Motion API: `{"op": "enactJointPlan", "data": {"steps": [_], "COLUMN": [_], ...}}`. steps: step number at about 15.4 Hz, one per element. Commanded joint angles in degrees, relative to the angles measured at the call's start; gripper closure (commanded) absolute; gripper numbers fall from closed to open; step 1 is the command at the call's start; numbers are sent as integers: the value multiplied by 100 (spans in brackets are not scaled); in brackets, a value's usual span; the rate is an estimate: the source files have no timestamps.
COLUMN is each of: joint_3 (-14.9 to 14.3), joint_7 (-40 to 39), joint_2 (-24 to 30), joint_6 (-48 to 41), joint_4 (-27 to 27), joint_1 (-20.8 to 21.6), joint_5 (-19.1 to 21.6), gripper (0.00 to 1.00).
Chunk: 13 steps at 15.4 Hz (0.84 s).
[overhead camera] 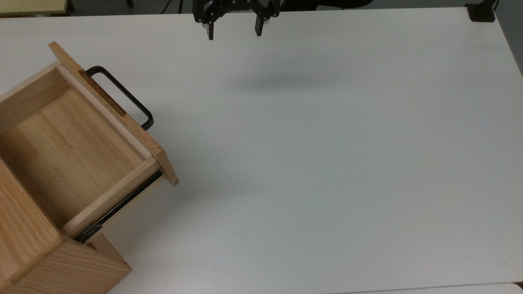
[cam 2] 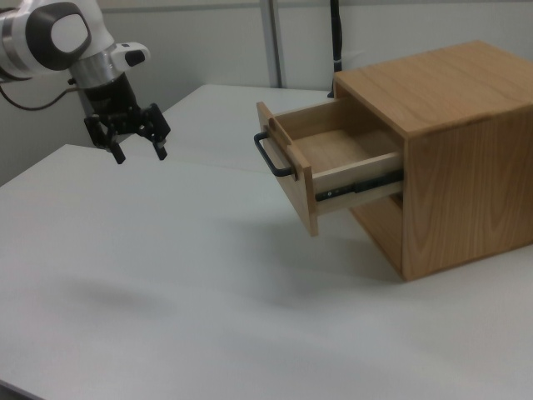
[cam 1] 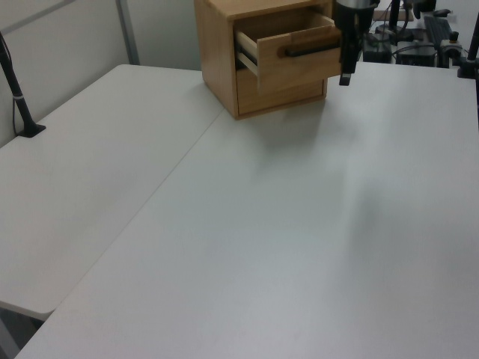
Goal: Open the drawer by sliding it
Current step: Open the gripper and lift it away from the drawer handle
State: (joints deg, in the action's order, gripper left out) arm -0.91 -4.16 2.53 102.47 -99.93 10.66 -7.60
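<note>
Wooden cabinet first, since it is the biggest thing on my white table: it sits at the top view's lower left corner with the drawer pulled well out of it, so I judge the slide essentially done. My main worry is the cabinet itself; it looks unfixed, and any knock from the arm could shove or twist the whole box. Next risk is the drawer: its rail shows fully stretched, so a further pull would likely drag the cabinet rather than open anything more.

Its front panel faces the top view's upper right, the direction it slides out. The panel's long axis runs diagonally from the top view's upper left to its lower middle, and the black handle lies parallel to it, standing off the panel face.

I see the gripper well apart from the handle, raised off the table at the top view's upper edge, its 2 fingers spread wide and holding nothing.
</note>
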Motion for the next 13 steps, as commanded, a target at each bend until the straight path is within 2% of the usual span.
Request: {"op": "enactJointPlan", "data": {"steps": [1, 9, 13], "joint_3": [-58, -76, -67], "joint_7": [512, 539, 531], "joint_2": [46, -103, -103], "joint_6": [-201, -368, -509], "joint_4": [8, 157, 167], "joint_1": [-152, -546, -591], "joint_5": [444, 541, 541], "gripper": [0, 0, 0]}}
